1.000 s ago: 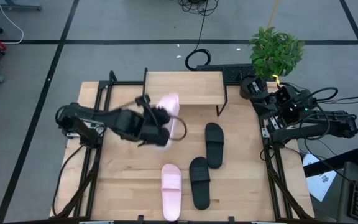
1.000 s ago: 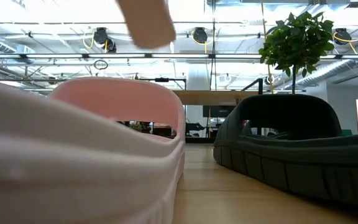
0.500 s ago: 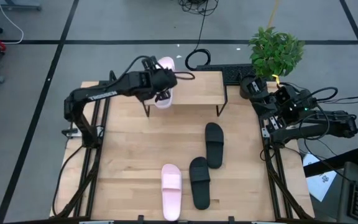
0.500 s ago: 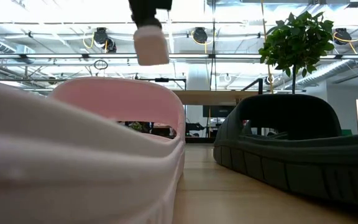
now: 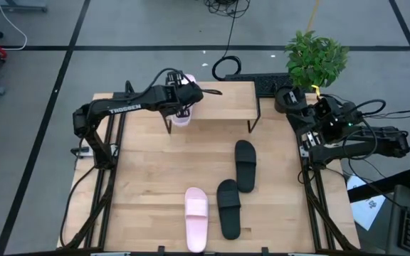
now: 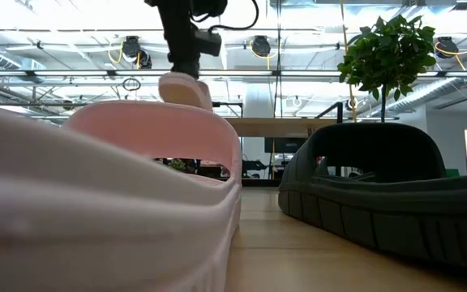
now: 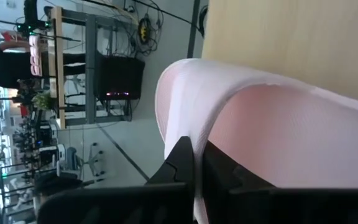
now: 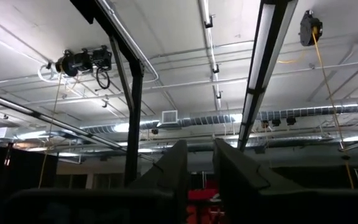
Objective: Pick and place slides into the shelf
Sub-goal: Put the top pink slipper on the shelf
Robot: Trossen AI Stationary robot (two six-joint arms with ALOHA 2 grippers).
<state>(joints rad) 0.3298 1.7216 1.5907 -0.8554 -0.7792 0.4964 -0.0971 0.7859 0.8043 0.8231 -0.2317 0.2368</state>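
Over the shelf's [image 5: 219, 99] left end, the left gripper [image 5: 184, 98] holds one pink slide [image 5: 182, 114], fingers clamped on its strap w/ almost no gap showing in the left wrist view. Slide hangs partly past the shelf's front-left corner, toe end down toward the table; low view shows it [image 6: 183, 89] in the air just above the shelf top, not resting yet.

Step in hand, as I read it: placing slide no. 1 on the shelf. Nothing sits on the shelf so far.

Other 3 slides lie on the table in front of the shelf: second pink slide [image 5: 196, 217] well apart from it, near the table's front edge; one black slide [image 5: 228, 207] just beside that pink one; other black slide [image 5: 245, 164] nearer the shelf, below its right half.

Next move prob. needs: shift slide fully over the shelf top, level it, lower till sole touches, then open.

Right gripper [image 5: 290, 98] waits off the shelf's right end, by the plant [image 5: 316, 57]; fingers nearly closed, holding nothing.
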